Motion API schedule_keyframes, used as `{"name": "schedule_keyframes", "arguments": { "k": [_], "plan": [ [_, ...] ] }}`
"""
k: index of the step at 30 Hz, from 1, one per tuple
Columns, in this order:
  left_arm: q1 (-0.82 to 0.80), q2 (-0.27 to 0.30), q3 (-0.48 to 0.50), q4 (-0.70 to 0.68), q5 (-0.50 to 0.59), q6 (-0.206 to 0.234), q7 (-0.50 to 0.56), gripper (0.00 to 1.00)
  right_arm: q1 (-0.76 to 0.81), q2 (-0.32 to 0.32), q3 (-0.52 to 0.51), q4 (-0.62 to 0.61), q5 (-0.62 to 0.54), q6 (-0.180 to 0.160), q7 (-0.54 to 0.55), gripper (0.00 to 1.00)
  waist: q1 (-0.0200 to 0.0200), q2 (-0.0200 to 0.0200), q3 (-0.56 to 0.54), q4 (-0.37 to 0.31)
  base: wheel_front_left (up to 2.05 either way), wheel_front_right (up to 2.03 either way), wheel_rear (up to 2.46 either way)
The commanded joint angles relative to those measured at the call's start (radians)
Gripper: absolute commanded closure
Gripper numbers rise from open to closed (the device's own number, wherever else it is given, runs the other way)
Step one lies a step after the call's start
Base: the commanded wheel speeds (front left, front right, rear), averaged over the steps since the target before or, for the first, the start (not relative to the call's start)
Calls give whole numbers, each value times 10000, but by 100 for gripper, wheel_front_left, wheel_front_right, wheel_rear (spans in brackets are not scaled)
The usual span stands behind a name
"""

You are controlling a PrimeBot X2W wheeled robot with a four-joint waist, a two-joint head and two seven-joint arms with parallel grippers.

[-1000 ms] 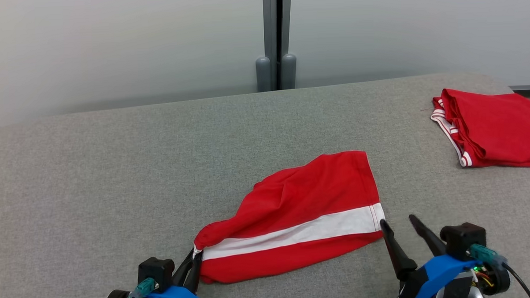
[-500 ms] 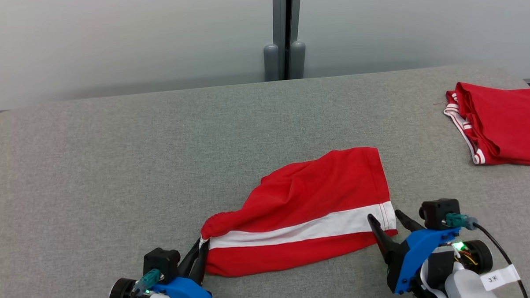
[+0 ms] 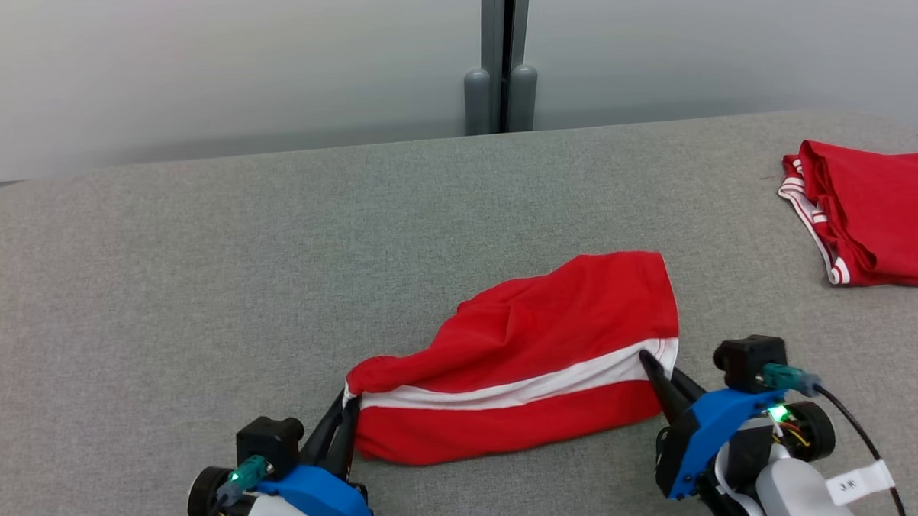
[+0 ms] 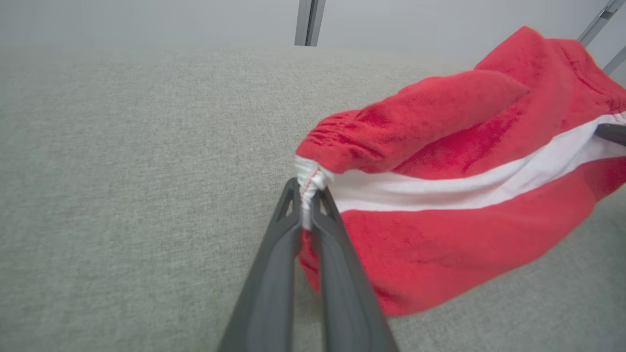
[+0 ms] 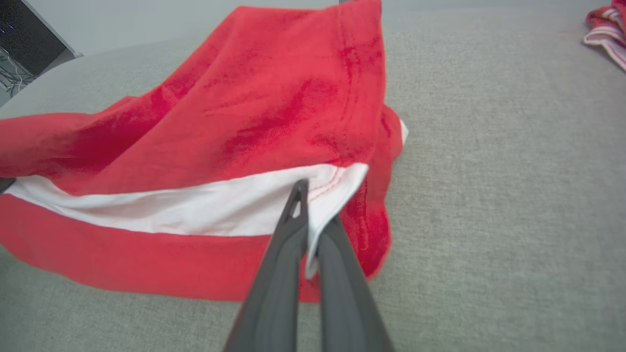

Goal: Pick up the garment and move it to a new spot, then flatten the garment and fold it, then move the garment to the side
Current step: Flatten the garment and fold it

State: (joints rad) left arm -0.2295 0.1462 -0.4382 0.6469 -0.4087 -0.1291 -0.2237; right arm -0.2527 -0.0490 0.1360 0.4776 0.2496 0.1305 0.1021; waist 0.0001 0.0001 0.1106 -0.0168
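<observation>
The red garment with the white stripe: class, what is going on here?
A two-armed robot is handling the rumpled red cloth garment with a white stripe on the grey fabric-covered table. Its left gripper is shut on the stripe's bunched left end, its right gripper on the stripe's right end. It is not yet flattened or folded. A second red garment lies folded at the far right.

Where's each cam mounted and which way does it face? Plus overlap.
Head: on the robot's head, facing forward and down at the grey table; left gripper lower left, right gripper lower right, each shut on one end of the red garment.
Left wrist: on that wrist, looking along its own fingers at the garment's gathered white corner.
Right wrist: likewise, looking along its own fingers at the white stripe's end.
Shared: all three see the garment; head and right wrist also see the folded red garment.
</observation>
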Motion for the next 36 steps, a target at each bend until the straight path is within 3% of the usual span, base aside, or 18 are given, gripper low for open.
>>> {"name": "schedule_keyframes", "arguments": {
  "k": [1,9,15,19,23,29,36],
  "plan": [
    [-69,-35,96,-220,-117,-5,-117,100,238,-31,-104,-307,86,5,-122,100,-1,-1,-62,-8,0,0,0],
    [586,131,563,-3150,-1628,-6,-279,100,1344,-46,-1000,-3854,-236,5,58,100,-1,-1,-382,-92,0,0,0],
    [744,284,935,-5706,-2771,160,802,100,1424,-271,-1186,-6615,-491,5,981,100,-1,-1,-226,-66,0,0,0],
    [269,113,1169,-6982,-3839,250,1850,100,722,-799,-1099,-7591,-614,5,1630,100,-1,-1,144,-98,0,0,0],
    [-782,228,1627,-7257,-4563,554,2761,100,-867,-1567,-729,-7120,-237,4,1925,100,-1,-1,742,-252,0,0,0],
    [-3655,750,2312,-6255,-4668,1260,3969,100,-4436,-2461,363,-5021,96,4,1562,100,-1,-1,2391,-577,0,0,0],
    [-7548,941,3130,-4485,-4283,1821,3591,100,-8570,-2420,1244,-2174,-338,-3,-706,100,-1,-1,3856,-899,0,0,0]
  ]
}}
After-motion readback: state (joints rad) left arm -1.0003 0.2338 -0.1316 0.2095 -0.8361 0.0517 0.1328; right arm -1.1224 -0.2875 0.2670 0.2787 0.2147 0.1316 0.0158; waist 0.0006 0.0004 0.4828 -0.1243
